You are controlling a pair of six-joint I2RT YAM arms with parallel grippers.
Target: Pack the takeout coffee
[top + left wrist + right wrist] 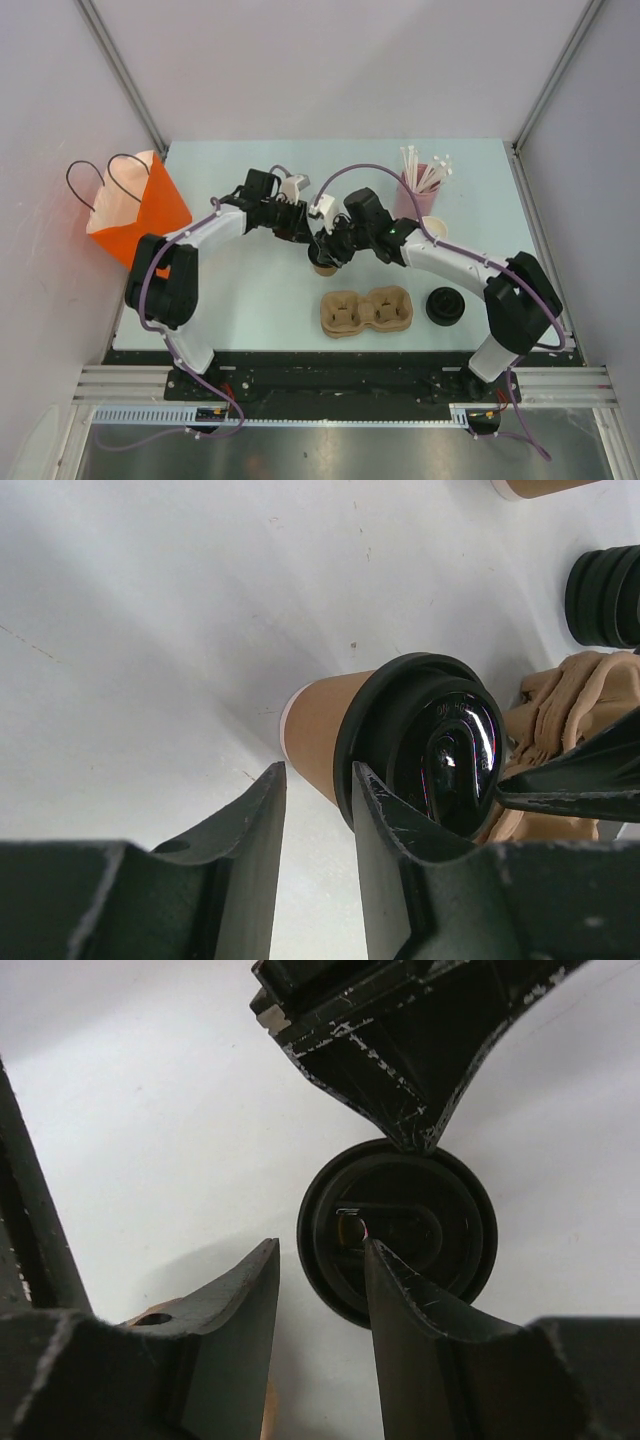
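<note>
The takeout coffee (pixel 322 264), a brown paper cup with a black lid, stands mid-table just behind the cup carrier. In the left wrist view the cup (pixel 318 720) stands upright with its lid (pixel 430 740) on. My left gripper (pixel 303 235) is just left of the cup; its jaws (pixel 318 770) are slightly apart with nothing between them, and one finger (pixel 385 815) is at the lid's rim. My right gripper (pixel 333 252) hovers over the lid (pixel 420 1225), jaws (pixel 320 1245) slightly apart and empty, one finger (pixel 400 1290) over the lid.
A tan pulp cup carrier (pixel 365 310) lies in front of the cup. A stack of black lids (pixel 445 305) is to its right. A pink straw holder (pixel 415 190) and lidless cups (pixel 435 228) stand at the back right. An orange paper bag (pixel 140 205) stands at the left edge.
</note>
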